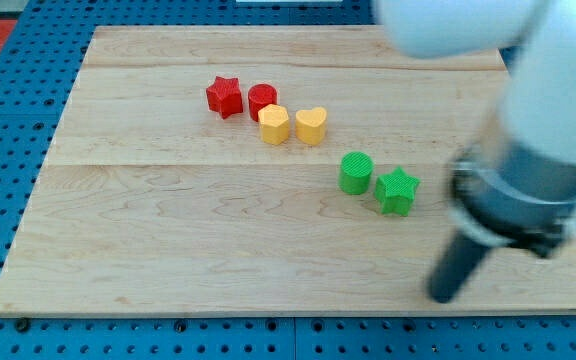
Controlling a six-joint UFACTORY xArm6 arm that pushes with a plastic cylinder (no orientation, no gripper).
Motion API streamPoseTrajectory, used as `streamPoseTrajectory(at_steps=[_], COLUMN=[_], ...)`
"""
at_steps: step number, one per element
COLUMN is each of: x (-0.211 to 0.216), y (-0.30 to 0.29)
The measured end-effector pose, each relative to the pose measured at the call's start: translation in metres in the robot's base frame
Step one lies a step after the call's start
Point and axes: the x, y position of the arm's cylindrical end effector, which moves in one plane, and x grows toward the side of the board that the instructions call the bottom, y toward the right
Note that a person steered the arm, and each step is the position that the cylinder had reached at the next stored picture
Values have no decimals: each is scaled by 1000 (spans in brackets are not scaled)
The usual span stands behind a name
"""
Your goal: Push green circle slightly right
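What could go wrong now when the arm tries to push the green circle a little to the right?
1. The green star sits right beside the green circle, on its right and slightly lower, so a rightward push would likely shove the star too.
2. My tip is to the right of and below both green blocks, on the wrong side. Moving to the circle's left, it may clip the star, or the yellow heart further up.

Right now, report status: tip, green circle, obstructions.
My tip at the view's lower right, clear of all blocks. Green circular block untouched, mid-board. Green star block sits right beside it, in the push path.
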Motion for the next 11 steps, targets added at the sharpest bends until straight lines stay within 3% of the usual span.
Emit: streamPoseTrajectory(at_steps=[1, 2, 3, 5, 6, 8, 9, 10, 11], x=[-31, -84, -111, -111, -135, -160, -179, -217, -231], y=[-106, -126, -109, -98, -38, -27, 2, 94, 26])
